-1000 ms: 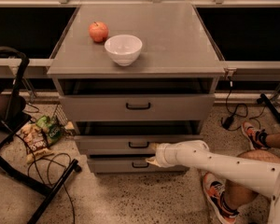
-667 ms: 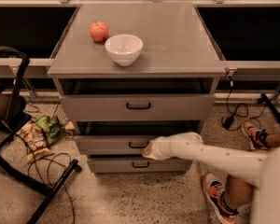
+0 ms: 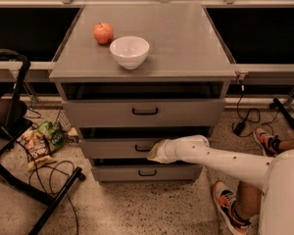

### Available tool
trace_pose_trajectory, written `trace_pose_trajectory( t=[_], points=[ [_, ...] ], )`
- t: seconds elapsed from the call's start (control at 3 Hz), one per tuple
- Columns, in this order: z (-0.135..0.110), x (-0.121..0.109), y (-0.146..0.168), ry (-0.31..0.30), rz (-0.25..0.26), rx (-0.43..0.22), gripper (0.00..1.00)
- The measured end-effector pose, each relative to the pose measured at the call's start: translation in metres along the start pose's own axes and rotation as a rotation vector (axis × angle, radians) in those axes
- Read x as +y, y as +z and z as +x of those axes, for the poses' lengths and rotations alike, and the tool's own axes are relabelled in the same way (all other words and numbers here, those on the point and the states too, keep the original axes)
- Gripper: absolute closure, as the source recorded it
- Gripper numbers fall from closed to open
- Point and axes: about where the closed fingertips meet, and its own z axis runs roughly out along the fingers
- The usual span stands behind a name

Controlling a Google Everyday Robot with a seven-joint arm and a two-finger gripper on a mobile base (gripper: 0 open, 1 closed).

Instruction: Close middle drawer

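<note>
No legible text or labels anywhere.

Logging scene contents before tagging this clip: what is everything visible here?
cabinet: 1, grey, centre, three drawers
apple: 1, red-orange, cabinet top, back left
bowl: 1, white, cabinet top, in front and to the right of the apple
top drawer: 1, grey, black handle
middle drawer: 1, grey, black handle, dark gap above its front
lowest drawer: 1, grey, black handle
snack packets: a few, green and yellowish, floor left
frame: 1, black, floor left
cable: 1, black, floor right
shoes: 2, orange-red, on a person's feet, lower right
arm: 1, white, reaching in from lower right
gripper: 1, pale, at the middle drawer's front by its handle
</note>
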Motion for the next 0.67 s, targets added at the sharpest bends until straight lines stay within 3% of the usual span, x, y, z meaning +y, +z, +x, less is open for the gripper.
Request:
trace_pose_trajectory(
  t=[0.33,0.67],
  points=[
    [-0.031,0.045,-0.04,-0.071,-0.121,0.006,1.0],
    [-0.074,0.101,-0.106,-0.173,-0.269,0.03,1.0]
  ],
)
